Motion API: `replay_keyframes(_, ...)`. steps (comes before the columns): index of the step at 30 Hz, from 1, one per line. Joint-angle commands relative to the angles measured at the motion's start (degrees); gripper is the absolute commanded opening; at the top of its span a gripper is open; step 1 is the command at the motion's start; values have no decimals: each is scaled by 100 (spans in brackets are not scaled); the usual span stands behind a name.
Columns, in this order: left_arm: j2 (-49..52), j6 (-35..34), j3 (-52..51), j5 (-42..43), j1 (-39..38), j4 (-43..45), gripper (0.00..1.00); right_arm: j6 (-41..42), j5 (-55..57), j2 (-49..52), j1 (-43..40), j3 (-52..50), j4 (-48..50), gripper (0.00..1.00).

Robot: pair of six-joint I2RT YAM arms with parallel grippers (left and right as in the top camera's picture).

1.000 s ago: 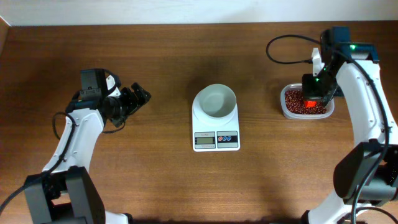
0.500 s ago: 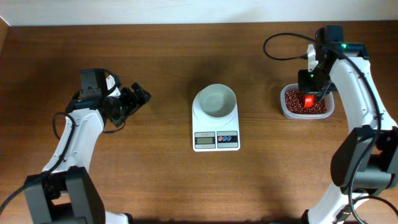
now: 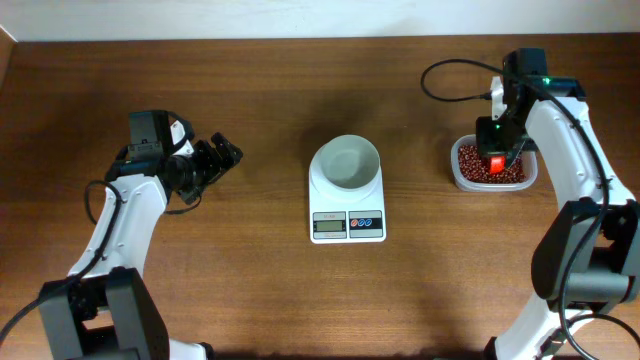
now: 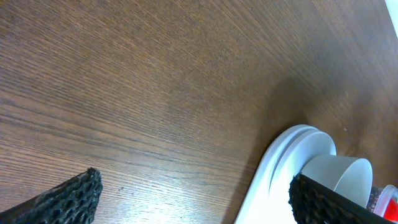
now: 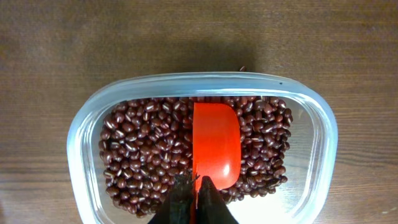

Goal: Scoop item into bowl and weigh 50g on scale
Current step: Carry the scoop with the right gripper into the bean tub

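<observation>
The dark red-brown beans (image 5: 143,149) fill a clear plastic tub (image 5: 81,124), which also shows at the right of the overhead view (image 3: 462,178). My right gripper (image 5: 198,186) is shut on a red scoop (image 5: 216,146) whose empty bowl rests among the beans; it shows from above too (image 3: 496,160). The white bowl (image 3: 346,163) stands empty on the white scale (image 3: 347,222) at the table's middle. The bowl (image 4: 339,177) and scale (image 4: 280,168) also appear in the left wrist view. My left gripper (image 3: 222,155) is open and empty, hovering well left of the scale.
The brown wooden table (image 3: 260,280) carries the scale and the tub. A black cable (image 3: 450,85) loops behind the right arm near the far edge. A pale wall runs along the table's far side.
The right gripper with the red scoop has shifted slightly left and back over the tub. The left arm has not moved.
</observation>
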Motion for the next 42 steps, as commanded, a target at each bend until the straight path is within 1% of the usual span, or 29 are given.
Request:
replay_keyframes(1,-76,96,33,-63,9,-4,99,42,105,4,-20,50,24,4)
replay_keyframes(5,-76,96,33,-61,9,-4,99,42,-37,-15,-17,520,-581,4)
replay_keyframes(9,-76,96,33,-63,9,-4,99,39,-31,-15,-17,833,-946,4)
replay_keyframes(13,-76,96,33,-63,9,-4,99,55,516,-13,-17,868,-868,4)
replay_keyframes(15,-76,96,33,-63,9,-4,99,195,914,-13,-17,868,-874,4)
replay_keyframes(24,-76,96,33,-63,9,-4,99,195,911,31,-17,741,-890,4)
replay_keyframes(27,-76,96,33,-63,9,-4,99,199,905,33,-17,317,-468,4)
replay_keyframes(30,-76,96,33,-63,9,-4,99,376,846,31,-37,-63,-142,4)
replay_keyframes(31,-76,96,33,-63,9,-4,99,496,741,31,-61,-136,-92,4)
replay_keyframes(34,-76,96,33,-61,9,-4,99,492,-632,33,-297,-160,46,4)
replay_keyframes(36,-76,96,33,-63,9,-4,99,490,-1252,33,-483,-160,46,4)
replay_keyframes(38,-76,96,33,-63,9,-4,99,317,-2052,33,-826,-164,46,4)
replay_keyframes(40,-76,96,33,-63,9,-4,99,310,-2295,33,-977,-205,68,4)
replay_keyframes(42,-76,96,31,-63,9,-4,99,127,-2647,33,-1036,-417,271,4)
